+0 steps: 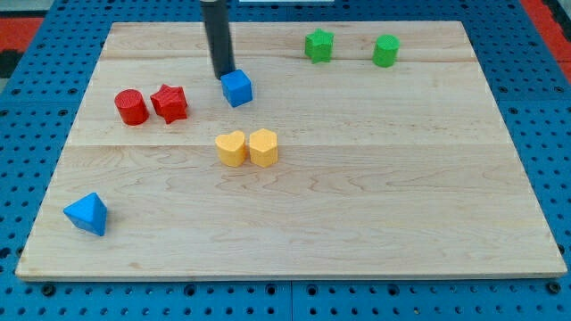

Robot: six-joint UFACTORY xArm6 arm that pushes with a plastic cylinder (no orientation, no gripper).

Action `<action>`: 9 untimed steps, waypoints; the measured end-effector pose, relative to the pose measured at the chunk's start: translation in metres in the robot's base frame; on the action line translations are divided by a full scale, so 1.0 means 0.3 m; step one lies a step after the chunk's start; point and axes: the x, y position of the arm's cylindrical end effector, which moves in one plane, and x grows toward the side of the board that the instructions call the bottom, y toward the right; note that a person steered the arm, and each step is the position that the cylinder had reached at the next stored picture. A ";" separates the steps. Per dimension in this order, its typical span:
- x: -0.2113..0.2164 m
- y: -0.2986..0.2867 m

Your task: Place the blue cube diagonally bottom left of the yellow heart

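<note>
Wooden board (357, 223) is lying on a blue perforated surface. The arm carries no gripper, so there is nothing to open or close; it is ending in a dark rod coming down from the view's top.

The tip (221, 75) is sitting at the upper left edge of the blue cube (236, 88), touching it or just beside it; contact cannot be told for certain.

The blue cube is resting in the upper middle of the board, above the yellow heart (231, 148) and very slightly to its right, apart from it.

The yellow heart is sitting near the board's centre, touching or just beside a yellow block (263, 146) on its right; that block's shape is looking roughly hexagonal.

Toward the view's left, a red cylinder (131, 107) and a red star-like block (169, 103) are standing side by side.

Two green blocks (318, 45) (386, 50) are standing near the top edge, well apart from the rest.

A blue pyramid-like block (87, 214) is lying at the bottom left corner.
</note>
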 end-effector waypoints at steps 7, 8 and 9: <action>0.543 -0.214; 0.643 -0.260; 0.684 -0.166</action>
